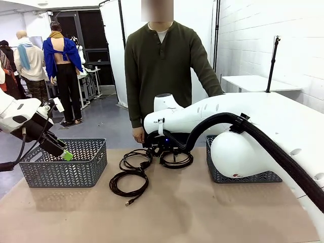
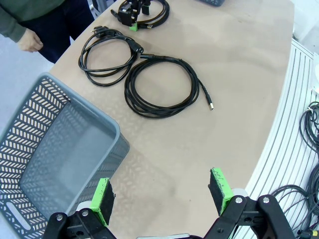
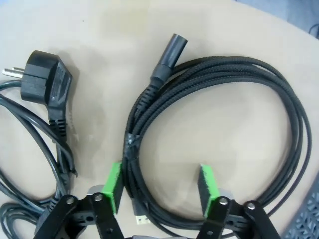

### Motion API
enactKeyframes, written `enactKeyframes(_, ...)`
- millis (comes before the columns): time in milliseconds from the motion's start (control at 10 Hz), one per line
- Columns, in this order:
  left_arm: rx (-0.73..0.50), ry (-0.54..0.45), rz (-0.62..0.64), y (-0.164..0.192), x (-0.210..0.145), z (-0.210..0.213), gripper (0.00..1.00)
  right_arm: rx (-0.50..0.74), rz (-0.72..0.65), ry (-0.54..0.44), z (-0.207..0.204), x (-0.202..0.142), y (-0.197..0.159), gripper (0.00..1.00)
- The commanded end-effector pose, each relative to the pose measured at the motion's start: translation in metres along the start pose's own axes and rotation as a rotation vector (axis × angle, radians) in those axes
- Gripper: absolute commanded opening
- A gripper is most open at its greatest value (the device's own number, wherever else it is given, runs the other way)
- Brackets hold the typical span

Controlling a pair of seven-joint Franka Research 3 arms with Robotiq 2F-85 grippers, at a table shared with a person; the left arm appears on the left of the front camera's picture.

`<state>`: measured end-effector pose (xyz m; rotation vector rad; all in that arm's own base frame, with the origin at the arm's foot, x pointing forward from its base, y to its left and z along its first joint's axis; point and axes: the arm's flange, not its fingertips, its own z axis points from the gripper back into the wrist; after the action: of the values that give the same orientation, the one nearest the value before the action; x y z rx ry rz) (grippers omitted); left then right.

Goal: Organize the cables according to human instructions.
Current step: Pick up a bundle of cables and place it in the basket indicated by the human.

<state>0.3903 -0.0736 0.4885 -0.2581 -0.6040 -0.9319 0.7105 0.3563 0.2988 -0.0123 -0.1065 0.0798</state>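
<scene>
Straddling the taped side of the black braided cable coil (image 3: 224, 65) on the tan table (image 3: 99, 30), the right pincer (image 3: 160, 185) stands part-open, green pads either side of the bundled strands, nothing clamped yet. Light, floppy stuff, I'd say (loose loops could sag and spill), so that taped bunch looks the spot to pinch. The left pincer (image 2: 160, 191) gapes wide, empty, by the grey lattice plastic basket (image 2: 35, 134).

Three coiled black cables (image 2: 130, 92) lie on the table (image 2: 239, 99), all near its middle. Two grey baskets (image 1: 63, 163) stand at the table's far side, one toward each end. One person (image 1: 162, 66) stands behind the table.
</scene>
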Motion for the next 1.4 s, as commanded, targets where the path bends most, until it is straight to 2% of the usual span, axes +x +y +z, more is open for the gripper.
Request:
enactKeyframes(0,-0.017,-0.013,-0.011,0.003,-0.002,0.000,1.00,-0.016,-0.043,0.012,-0.001,0.016,0.006,0.29)
enactKeyframes(100,-0.017,-0.013,-0.011,0.003,-0.002,0.000,1.00,-0.013,-0.048,0.013,-0.001,0.016,0.005,0.11)
enactKeyframes(200,-0.017,-0.013,-0.011,0.003,-0.002,0.000,1.00,-0.005,-0.053,0.015,-0.001,0.016,0.005,0.00)
enactKeyframes(600,-0.017,-0.013,-0.011,0.003,-0.002,0.000,1.00,0.031,-0.081,0.013,0.008,0.015,-0.001,0.00)
enactKeyframes(1000,-0.017,-0.013,-0.011,0.003,-0.002,0.000,1.00,0.024,-0.052,-0.046,0.038,0.008,-0.005,0.00)
enactKeyframes(1100,-0.017,-0.013,-0.011,0.003,-0.002,0.000,1.00,0.021,0.002,-0.062,0.054,0.003,-0.003,0.00)
enactKeyframes(1300,-0.017,-0.013,-0.011,0.003,-0.002,0.000,1.00,0.058,0.222,-0.064,0.088,-0.015,0.000,0.00)
